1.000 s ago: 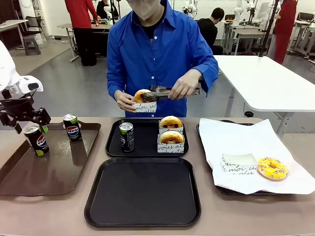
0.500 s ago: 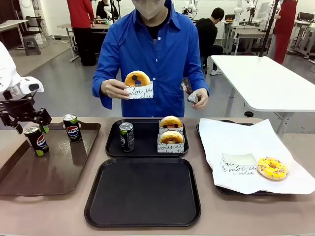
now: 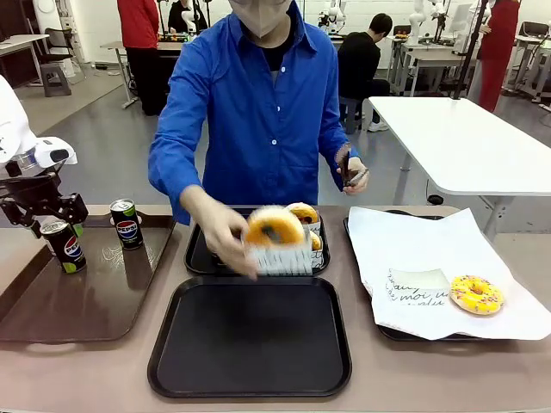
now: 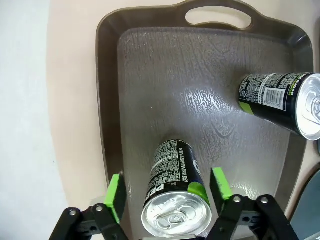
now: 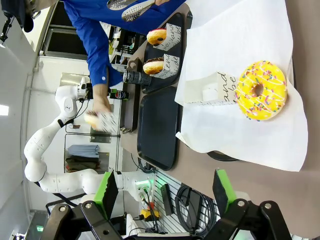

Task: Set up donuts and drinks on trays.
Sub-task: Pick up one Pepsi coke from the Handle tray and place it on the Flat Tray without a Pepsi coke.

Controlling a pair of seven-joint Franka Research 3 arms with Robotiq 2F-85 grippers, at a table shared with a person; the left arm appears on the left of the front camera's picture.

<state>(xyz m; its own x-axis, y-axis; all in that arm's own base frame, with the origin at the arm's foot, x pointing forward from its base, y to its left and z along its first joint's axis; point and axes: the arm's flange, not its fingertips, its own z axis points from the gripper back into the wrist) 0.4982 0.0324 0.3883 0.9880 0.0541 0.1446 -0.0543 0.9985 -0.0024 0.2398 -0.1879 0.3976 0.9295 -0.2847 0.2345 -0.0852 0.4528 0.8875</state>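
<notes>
Ring donut with a golden-brown top in a white paper sleeve with black script [image 3: 274, 231], blurred, held in the person's hand [image 3: 219, 237] over the seam between the two matte black plastic trays. The near black tray [image 3: 250, 340] is bare. The far black tray [image 3: 195, 251] carries two more sleeved donuts [image 3: 304, 212] standing one behind the other, plus a slim black can [image 5: 132, 76]. The other hand [image 3: 355, 176] holds metal tongs [image 5: 134, 6] at chest height.

At the table's left, the brown glossy tray [image 3: 86, 301] holds two upright black Pepsi cans. The nearer can [image 3: 65, 245] stands between the left gripper [image 4: 168, 186] fingers, whose green pads [image 4: 116, 192] sit either side of it. The jaws are apart with a gap showing on one side, so no grip yet. The farther can [image 3: 127, 224] stands beside it, apart.

On the right, a yellow-iced sprinkled donut [image 3: 476, 294] lies on white paper [image 3: 430, 241] next to an empty sleeve [image 3: 417, 284]. The right gripper [image 5: 165, 186] hangs off to the side of that paper, wide open and holding nothing.
</notes>
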